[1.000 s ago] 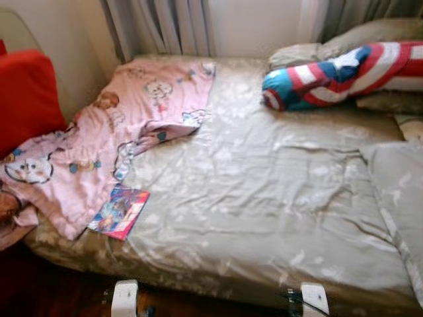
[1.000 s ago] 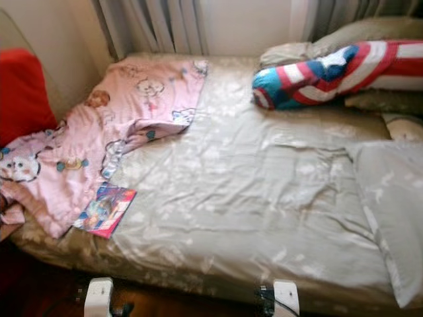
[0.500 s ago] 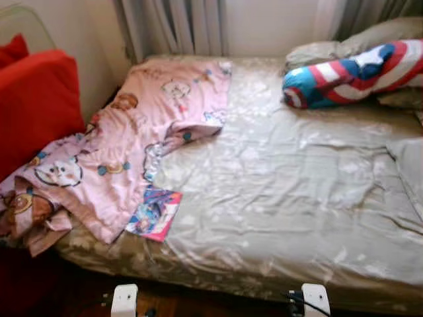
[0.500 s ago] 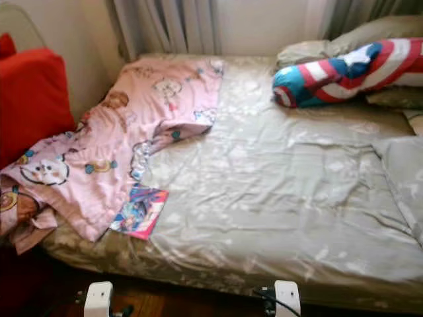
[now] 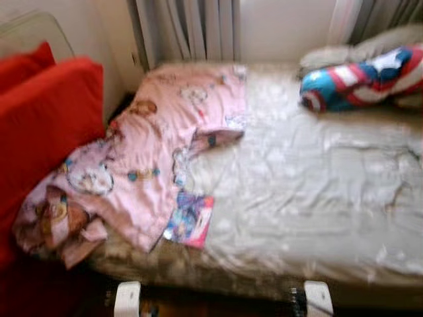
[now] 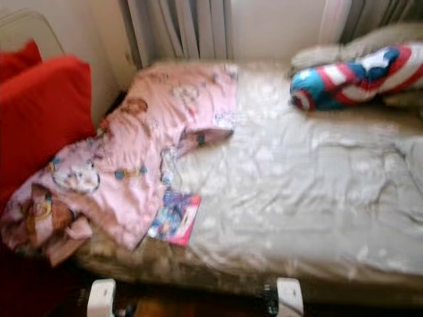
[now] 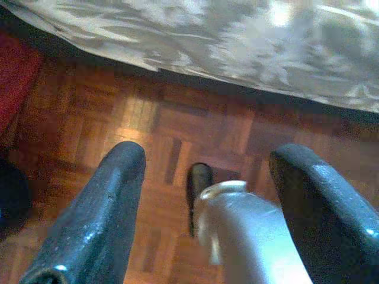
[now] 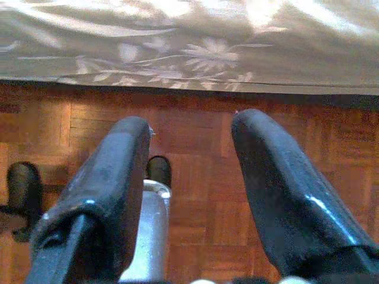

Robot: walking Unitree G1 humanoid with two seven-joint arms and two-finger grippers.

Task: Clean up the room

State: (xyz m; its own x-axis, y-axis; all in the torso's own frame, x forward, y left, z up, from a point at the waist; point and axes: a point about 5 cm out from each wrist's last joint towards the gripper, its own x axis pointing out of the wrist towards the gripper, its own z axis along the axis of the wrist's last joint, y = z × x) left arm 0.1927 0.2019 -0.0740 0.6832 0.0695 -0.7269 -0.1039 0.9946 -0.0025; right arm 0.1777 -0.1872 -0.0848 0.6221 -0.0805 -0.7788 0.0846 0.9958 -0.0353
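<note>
Grey curtains (image 5: 192, 30) hang behind the bed (image 5: 310, 191), whose pale floral sheet takes up most of the blurred head views. A pink cartoon-print blanket (image 5: 149, 148) lies rumpled across the left half of the frame, one end bunched low at the left where it droops over the mattress edge. Touching its lower edge, near the front edge of the bed, lies a colourful picture book (image 5: 190, 221). A red, white and blue striped bolster (image 5: 360, 79) rests in the upper right, against beige pillows (image 6: 360, 46). A red cushion (image 5: 43, 129) stands at the far left, beside the bed.

Both arms hang low over the parquet floor (image 8: 195, 154) in front of the bed. In its wrist view the left gripper (image 7: 204, 177) has its two black fingers spread wide with nothing between them; the right gripper (image 8: 189, 148) is likewise parted and holds nothing.
</note>
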